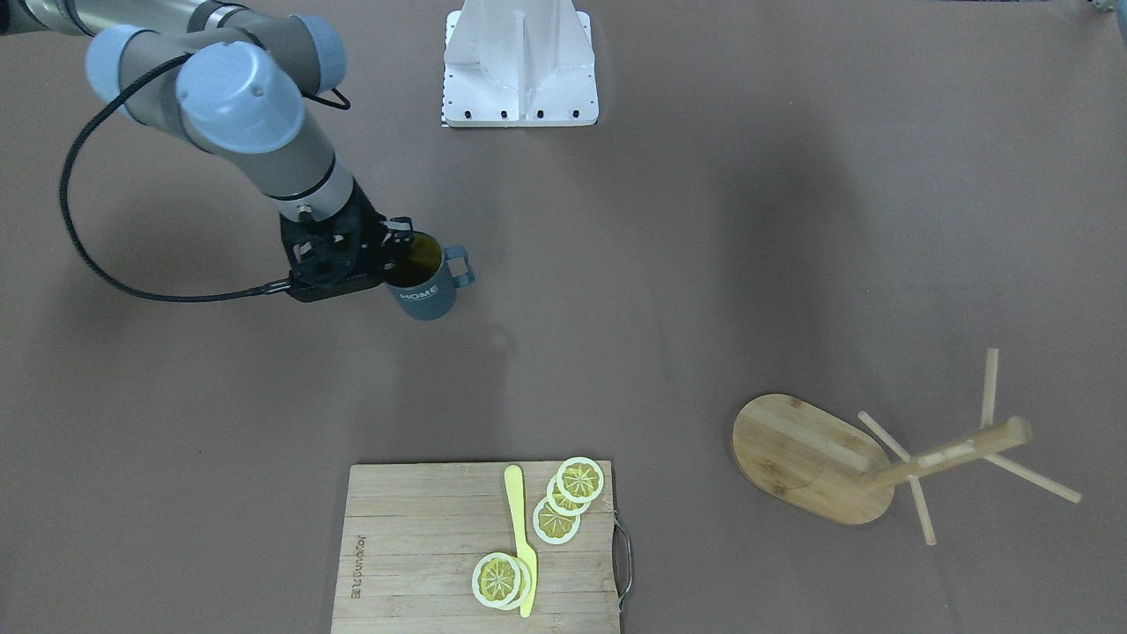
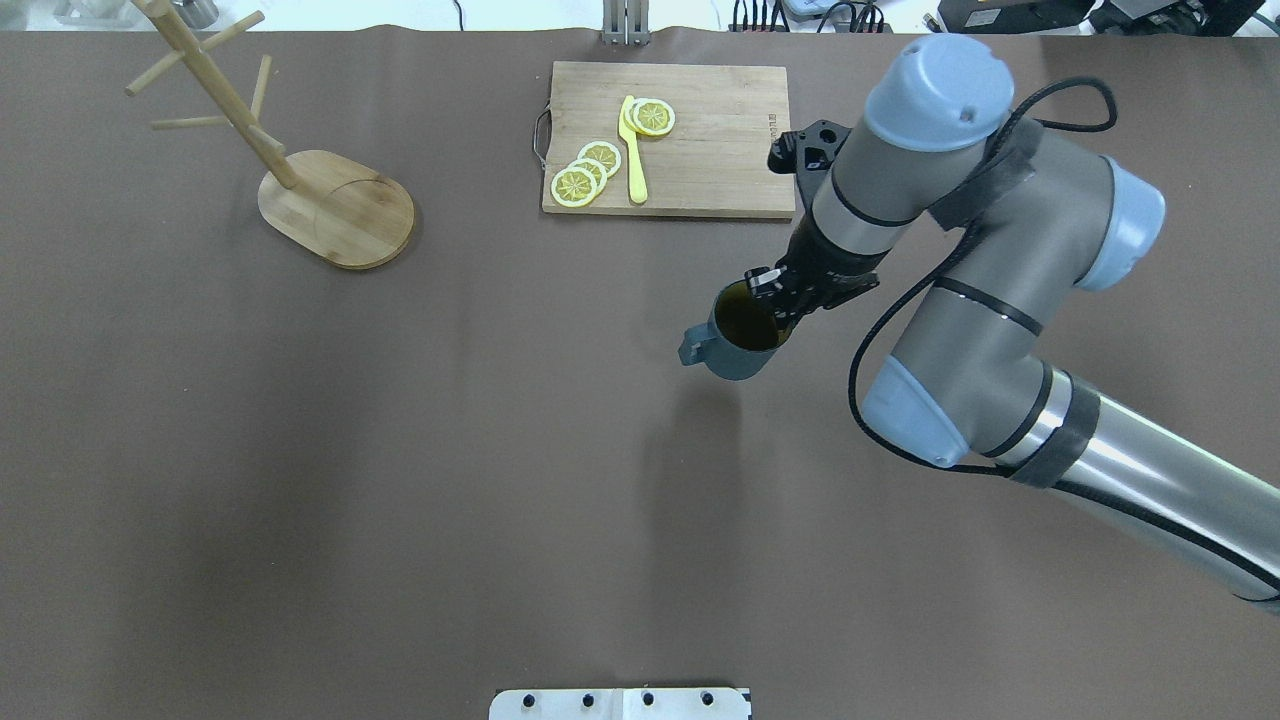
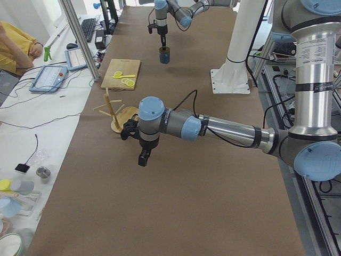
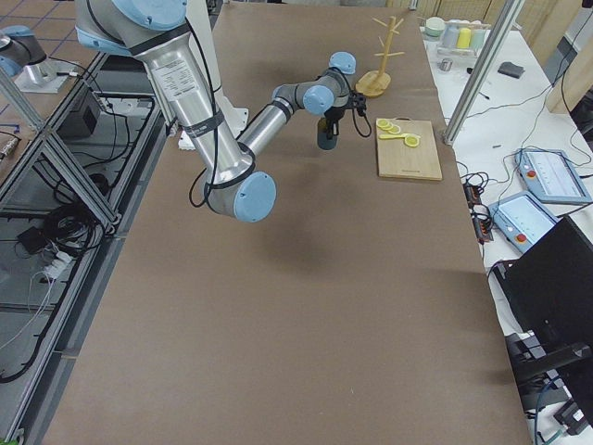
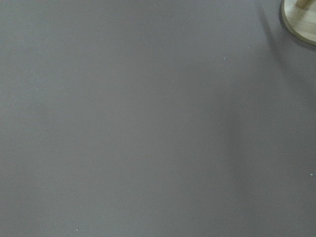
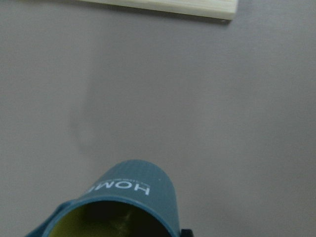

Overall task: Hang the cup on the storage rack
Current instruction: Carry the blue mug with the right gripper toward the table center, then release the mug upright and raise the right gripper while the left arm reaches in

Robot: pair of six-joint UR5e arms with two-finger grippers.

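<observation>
The dark teal cup (image 1: 429,286) with a yellow-green inside and white "HOME" lettering hangs in my right gripper (image 1: 398,255), which is shut on its rim. The cup is held a little above the table, its handle pointing away from the gripper; it also shows in the overhead view (image 2: 742,335) and the right wrist view (image 6: 131,197). The bamboo storage rack (image 2: 335,205) stands upright at the far left of the overhead view, far from the cup. My left gripper (image 3: 144,157) shows only in the exterior left view, hovering near the rack (image 3: 114,109); I cannot tell whether it is open or shut.
A bamboo cutting board (image 2: 665,140) with lemon slices (image 2: 585,172) and a yellow knife (image 2: 633,150) lies at the table's far side, just beyond the cup. The white robot base mount (image 1: 519,62) stands at the near middle. The rack's base edge (image 5: 301,19) shows in the left wrist view.
</observation>
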